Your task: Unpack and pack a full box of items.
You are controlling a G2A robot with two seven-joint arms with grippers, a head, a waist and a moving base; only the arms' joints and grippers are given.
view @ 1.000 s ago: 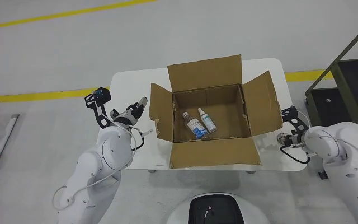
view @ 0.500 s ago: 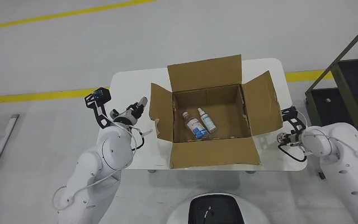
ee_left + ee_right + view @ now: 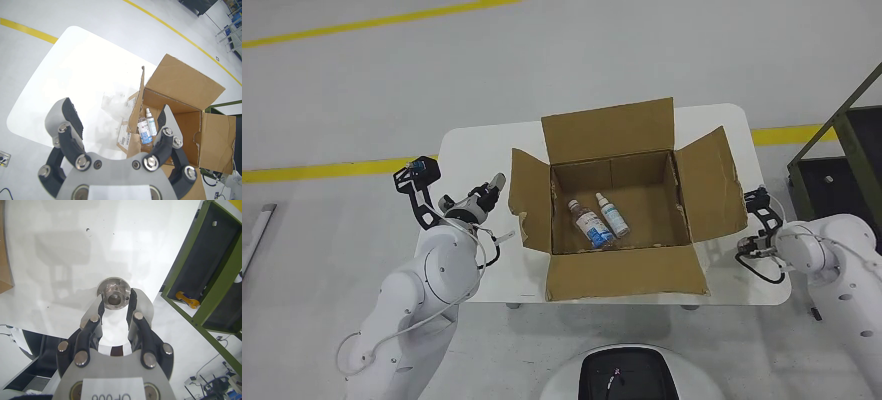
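An open cardboard box [image 3: 697, 190] stands in the middle of the white table [image 3: 477, 150], all flaps spread out. Inside lie a clear water bottle with a blue label [image 3: 590, 226] [image 3: 144, 133] and a small white spray bottle [image 3: 612, 215] [image 3: 150, 123]. My left gripper [image 3: 492, 187] [image 3: 118, 113] hangs open and empty over the table, to the left of the box. My right gripper [image 3: 756, 203] [image 3: 116, 299] sits low at the table's right end beside the box's right flap, part open at a round metal flange piece [image 3: 114, 297].
A clear pouch [image 3: 113, 106] and shipping labels [image 3: 124, 136] are stuck on the box's outer left side. A green-framed cart with a black tray [image 3: 832, 175] [image 3: 208, 262] stands just right of the table, with a yellow object [image 3: 187, 300] in it.
My right arm has shifted slightly toward the box. The left arm, the box and the bottles have not moved.
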